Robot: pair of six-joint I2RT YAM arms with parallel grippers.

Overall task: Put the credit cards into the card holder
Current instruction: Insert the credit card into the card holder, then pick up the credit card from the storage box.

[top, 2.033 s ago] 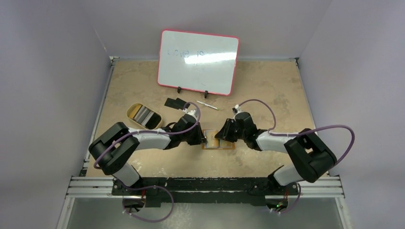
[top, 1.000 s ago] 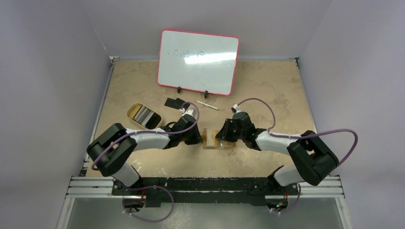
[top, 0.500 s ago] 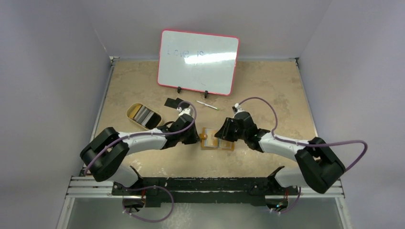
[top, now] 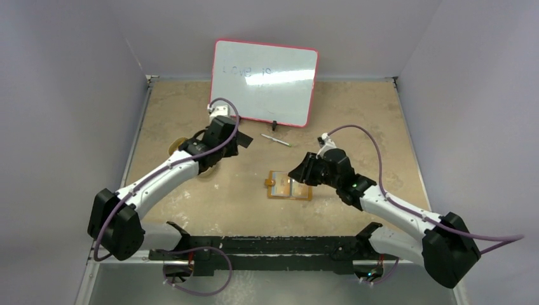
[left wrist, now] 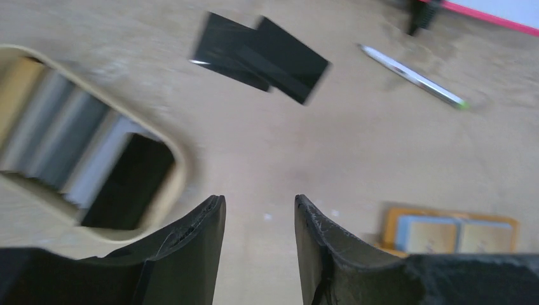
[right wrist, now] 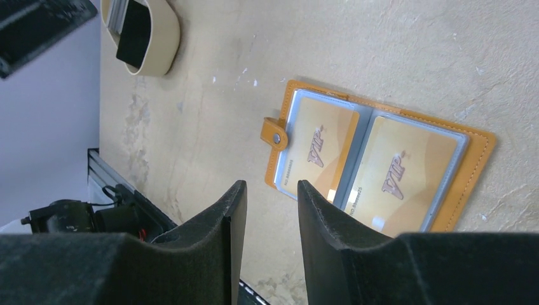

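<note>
Card holder (top: 289,186) lies open and flat on the bench (top: 356,121), just beyond the arm bases, roughly midway between them. Both clear sleeves are filled: two orange-yellow cards (right wrist: 407,171) sit side by side, each with a "VIP" mark. The snap tab (right wrist: 274,135) sticks out from the holder's left edge. Right arm (top: 381,203) comes in from the holder's right. Right jaws hang just over the holder's far right corner, parted to a middling gap, nothing between them, no contact with the holder. Left arm (top: 165,175) stretches out to the far left of the holder, well apart from it. Left jaws also stand at a middling gap and are empty, above bare bench. Oval tan dish (left wrist: 180,166) sits left of the holder, mostly under the left arm in the top view; it holds flat grey and black pieces, too blurred to identify. Two black cards (left wrist: 260,57) lie overlapped on the bench, beyond the holder and to its left, not in it, just past the left jaws. Slim pen (top: 276,140) lies beyond the holder, between it and the whiteboard (top: 264,82). The whiteboard is red-rimmed, propped upright and farthest from the holder; its faint scrawl is not legible.
</note>
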